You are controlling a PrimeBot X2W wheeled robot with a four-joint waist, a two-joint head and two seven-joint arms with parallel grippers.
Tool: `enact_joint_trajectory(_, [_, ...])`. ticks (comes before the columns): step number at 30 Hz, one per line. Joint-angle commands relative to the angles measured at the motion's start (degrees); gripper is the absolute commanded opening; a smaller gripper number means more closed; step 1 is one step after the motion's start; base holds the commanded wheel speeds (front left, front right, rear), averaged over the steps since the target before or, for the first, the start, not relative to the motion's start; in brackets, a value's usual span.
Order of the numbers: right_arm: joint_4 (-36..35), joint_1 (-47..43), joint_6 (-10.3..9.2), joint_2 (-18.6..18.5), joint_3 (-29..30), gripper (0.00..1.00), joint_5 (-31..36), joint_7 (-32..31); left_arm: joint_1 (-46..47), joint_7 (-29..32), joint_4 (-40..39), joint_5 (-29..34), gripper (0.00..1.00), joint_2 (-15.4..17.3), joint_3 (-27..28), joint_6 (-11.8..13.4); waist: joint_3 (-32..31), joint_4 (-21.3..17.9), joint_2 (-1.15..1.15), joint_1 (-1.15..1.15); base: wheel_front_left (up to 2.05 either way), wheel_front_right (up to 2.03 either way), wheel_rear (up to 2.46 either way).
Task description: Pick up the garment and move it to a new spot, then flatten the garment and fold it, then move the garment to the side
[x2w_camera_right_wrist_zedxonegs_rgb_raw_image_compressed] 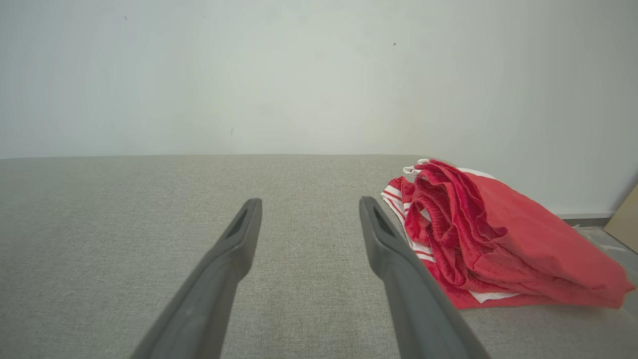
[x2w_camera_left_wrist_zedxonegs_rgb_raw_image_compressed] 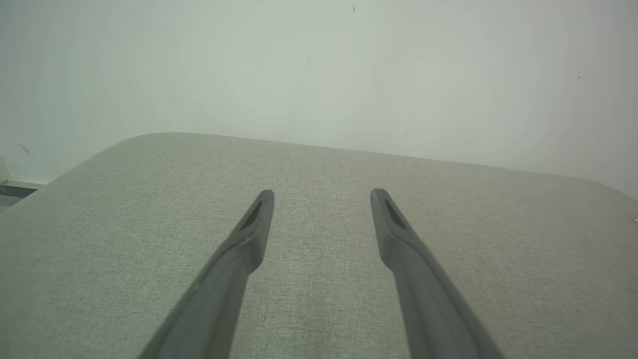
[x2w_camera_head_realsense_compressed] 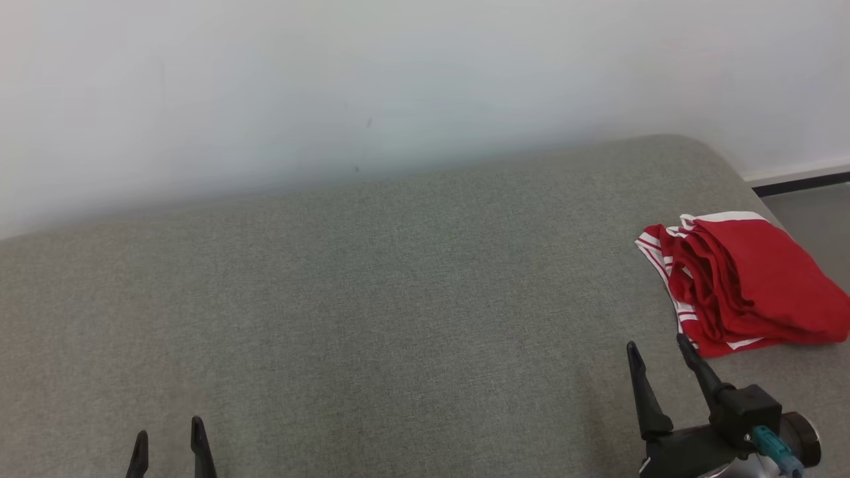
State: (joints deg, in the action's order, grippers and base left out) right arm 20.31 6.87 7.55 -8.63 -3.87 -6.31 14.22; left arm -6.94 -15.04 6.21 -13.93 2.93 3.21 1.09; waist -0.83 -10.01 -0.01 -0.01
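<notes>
The garment point(x2w_camera_head_realsense_compressed: 744, 282) is a red cloth with white stripes, bunched in a heap at the right end of the grey cushioned surface point(x2w_camera_head_realsense_compressed: 372, 299). In the right wrist view the garment point(x2w_camera_right_wrist_zedxonegs_rgb_raw_image_compressed: 493, 234) lies just right of my right fingers. My right gripper point(x2w_camera_head_realsense_compressed: 657, 348) is open, hovering just in front of and left of the heap, holding nothing. My left gripper point(x2w_camera_head_realsense_compressed: 168, 428) is open at the lower left, far from the garment, over bare fabric; the left wrist view shows its fingers point(x2w_camera_left_wrist_zedxonegs_rgb_raw_image_compressed: 249, 234) spread apart with nothing between them.
A pale wall point(x2w_camera_head_realsense_compressed: 398, 79) runs along the back of the surface. The surface's right edge rounds off near the garment, with grey floor point(x2w_camera_head_realsense_compressed: 817, 212) and a dark skirting strip beyond. A tan board edge point(x2w_camera_right_wrist_zedxonegs_rgb_raw_image_compressed: 625, 219) shows at the far right.
</notes>
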Motion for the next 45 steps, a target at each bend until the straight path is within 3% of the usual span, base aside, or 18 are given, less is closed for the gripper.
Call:
enact_joint_trajectory(1, [-0.2,-0.8,-0.18,0.4,0.3,1.00,0.3,0.4,-0.7,-0.2,0.2,0.3,1.00,-0.1,0.2,0.1,-0.3,0.3,0.01,0.01,0.00,0.00,0.00])
enact_joint_trajectory(16, [-0.3,-4.5,-0.17,2.0,2.6,1.00,1.9,1.0,-2.9,-0.2,3.4,4.7,1.00,-0.1,0.9,-3.5,-1.9,3.5,0.01,0.01,0.00,0.00,0.00])
enact_joint_trajectory(27, [0.2,-5.0,-0.17,1.6,1.2,1.00,1.2,1.0,-2.5,-0.2,3.8,6.6,1.00,-0.1,0.5,-4.5,-3.2,6.4,0.01,0.01,0.00,0.00,0.00])
enact_joint_trajectory(45, [0.9,-4.1,-0.17,1.4,-0.1,1.00,1.3,1.0,-0.9,-0.2,5.0,7.3,1.00,-0.1,1.5,-5.4,-3.6,6.9,0.01,0.01,0.00,0.00,0.00])
